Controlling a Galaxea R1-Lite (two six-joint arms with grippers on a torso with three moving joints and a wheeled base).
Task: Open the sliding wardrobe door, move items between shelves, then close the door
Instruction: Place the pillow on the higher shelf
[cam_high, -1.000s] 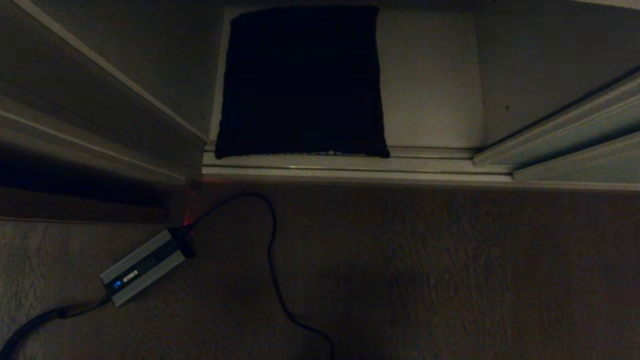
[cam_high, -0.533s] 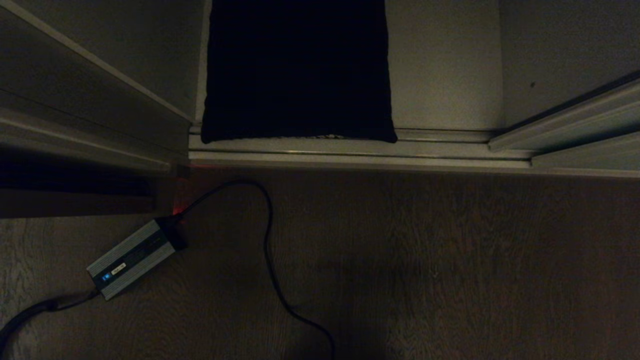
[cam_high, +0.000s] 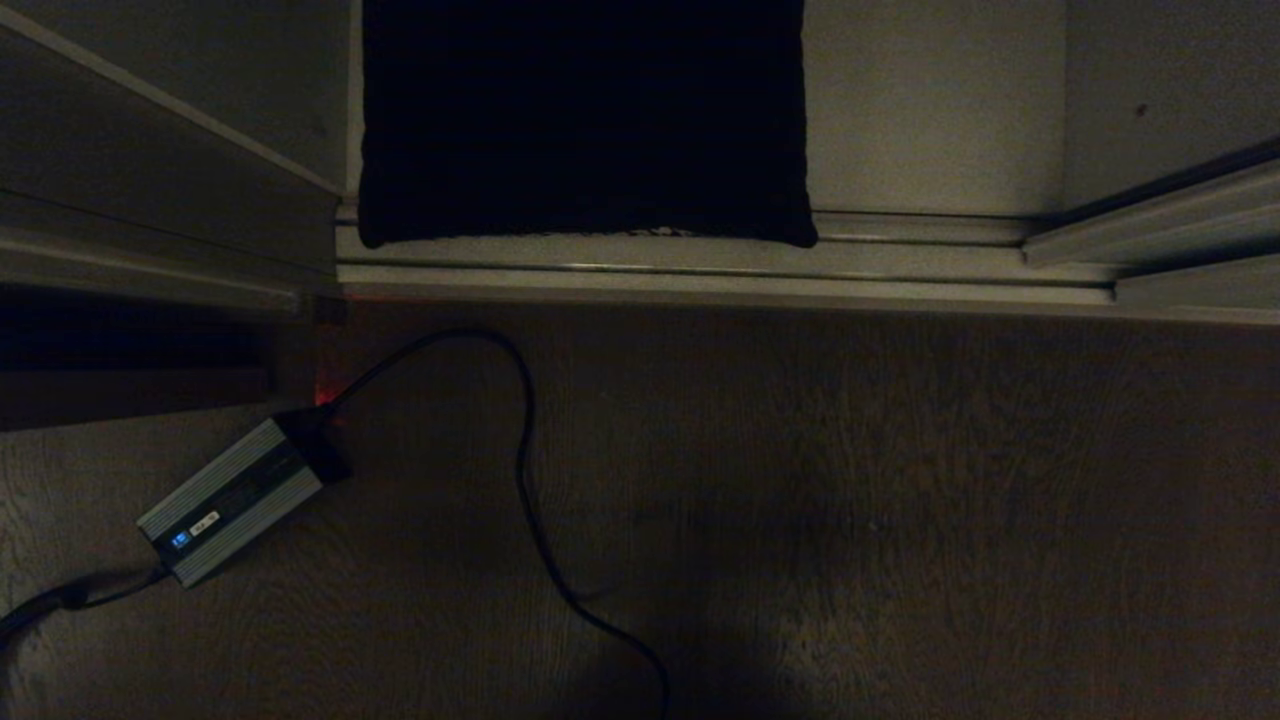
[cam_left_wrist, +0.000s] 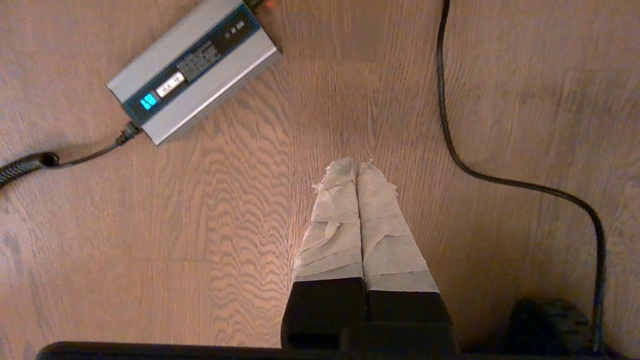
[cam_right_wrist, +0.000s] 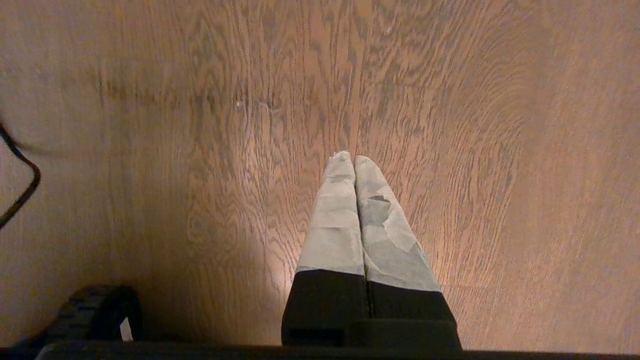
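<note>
A: Cushion first, the square plain black fabric cushion (cam_high: 585, 115); where is it lying?

B: Flat on the off-white wardrobe shelf board (cam_high: 930, 105), its near edge right at the ribbed pale metal floor track (cam_high: 720, 275). Going left to right in the head view: pale grey side panelling (cam_high: 150, 190), the cushion, bare shelf, then the pale grey-green sliding door with its slim metal frame (cam_high: 1170, 215), pushed aside on the right so the opening stands clear.

A: And the arms?

B: Neither shows in the head view. Each wrist view looks straight down at the wood-grain floor (cam_right_wrist: 450, 125). The left pincer (cam_left_wrist: 357, 165) has its taped tips pressed together, nothing held; the right pincer (cam_right_wrist: 354, 157) is the same.

A: Which is nearer?

B: I'd judge the left, since the grey power brick (cam_left_wrist: 192, 70) and black cable (cam_high: 525, 480) lie under it, short of the cushion. The cushion lies ahead of both pincers, beyond the track.

A: Anything hidden?

B: The cushion's far edge is cut off, and any higher shelves are out of view
</note>
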